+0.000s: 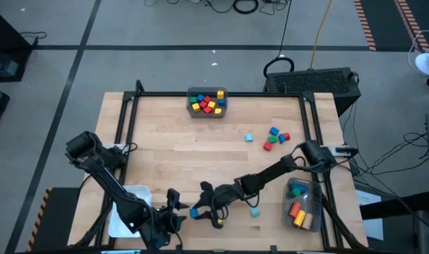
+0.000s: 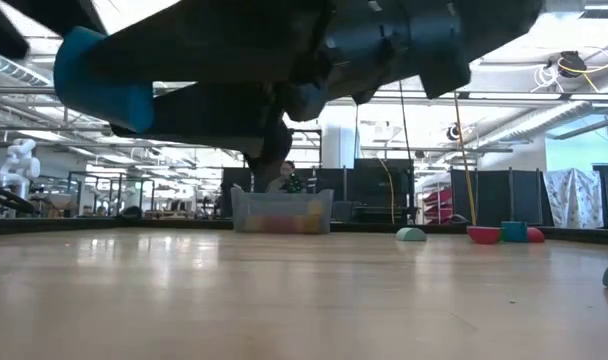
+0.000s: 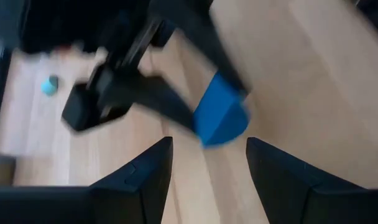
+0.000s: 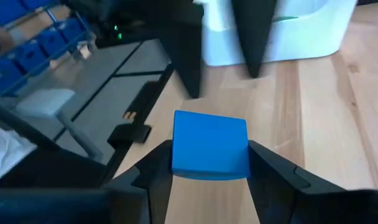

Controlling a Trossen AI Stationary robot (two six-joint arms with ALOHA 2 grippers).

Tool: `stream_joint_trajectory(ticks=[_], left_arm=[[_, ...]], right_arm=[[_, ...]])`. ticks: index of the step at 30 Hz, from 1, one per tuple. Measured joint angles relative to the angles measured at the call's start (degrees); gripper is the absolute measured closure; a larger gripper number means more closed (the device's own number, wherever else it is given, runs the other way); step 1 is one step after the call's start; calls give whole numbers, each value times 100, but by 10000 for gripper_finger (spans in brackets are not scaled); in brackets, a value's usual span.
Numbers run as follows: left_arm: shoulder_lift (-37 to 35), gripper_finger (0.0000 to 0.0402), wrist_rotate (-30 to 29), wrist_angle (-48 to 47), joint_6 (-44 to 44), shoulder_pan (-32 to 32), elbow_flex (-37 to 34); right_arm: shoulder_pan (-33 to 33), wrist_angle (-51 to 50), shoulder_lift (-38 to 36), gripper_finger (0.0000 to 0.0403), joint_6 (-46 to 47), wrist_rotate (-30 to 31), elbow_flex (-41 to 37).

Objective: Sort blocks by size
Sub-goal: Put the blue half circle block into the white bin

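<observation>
Fingers [image 4: 263,171] around blue block [image 4: 210,144]

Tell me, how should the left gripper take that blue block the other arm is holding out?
The blue block sits clamped between the right gripper fingers, so two flat sides are covered. The left gripper, open and facing it, would probably best close on the block's free end, across the two uncovered faces, coming straight from its own side.

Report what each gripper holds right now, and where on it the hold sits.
The right gripper holds a blue block, its fingers pressed on two opposite side faces. The left gripper holds nothing; its fingers stand open, facing that block.
</observation>
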Motion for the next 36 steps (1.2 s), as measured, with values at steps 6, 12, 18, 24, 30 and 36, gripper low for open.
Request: stream_joint_trajectory(ticks=[6,12,18,24,30,36], left_arm=[[-2,195,-11,449,461,0,0],[-2,195,-11,433,451,2,0],[-2,195,-26,554,427,13,0],[-4,195,-243,615,424,13,0],[-4,200,-450,620,429,13,0],[-4,254,-467,615,409,13,0]], right_arm=[[-74,160,-2,240,62,-135,0],[-80,452,-2,240,86,-304,0],[-159,947,-2,239,335,-414,0],[-224,969,-2,239,362,-416,0],[-229,1069,-2,239,364,-414,0],[-229,1129,-4,239,367,-415,0]])
